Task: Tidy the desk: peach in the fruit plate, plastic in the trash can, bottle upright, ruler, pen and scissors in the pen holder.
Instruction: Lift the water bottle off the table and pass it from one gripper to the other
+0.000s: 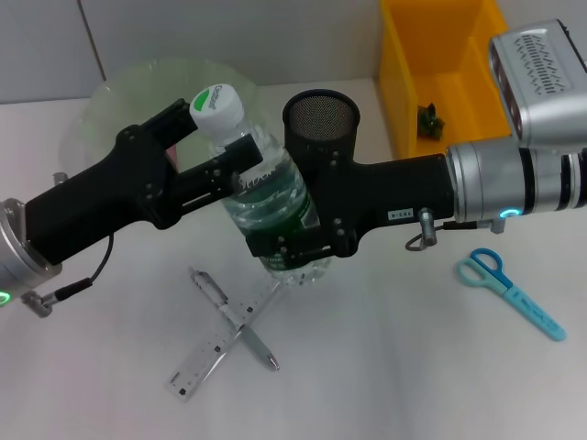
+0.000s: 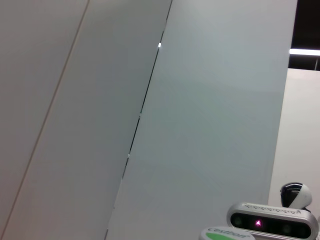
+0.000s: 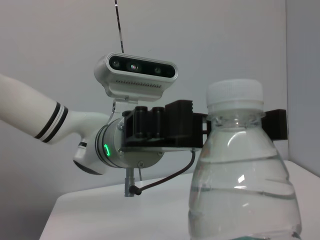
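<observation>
A clear water bottle point(image 1: 271, 192) with a white and green cap is held above the table, seen close up in the right wrist view point(image 3: 242, 190). My left gripper point(image 1: 215, 133) is open around its neck just under the cap. Lower down, my right gripper point(image 1: 284, 209) is shut on the body. The black mesh pen holder point(image 1: 320, 115) stands right behind the bottle. In front lie the ruler point(image 1: 206, 353) and the pen point(image 1: 229, 312), crossed over each other. The blue scissors point(image 1: 509, 289) lie at the right. The pale green fruit plate point(image 1: 138, 92) is at the back left. The peach is out of view.
The yellow trash can point(image 1: 404, 92) stands at the back right with a small dark green crumpled piece point(image 1: 428, 119) inside. A grey wall rises behind the table. My two arms cross the table's middle from both sides.
</observation>
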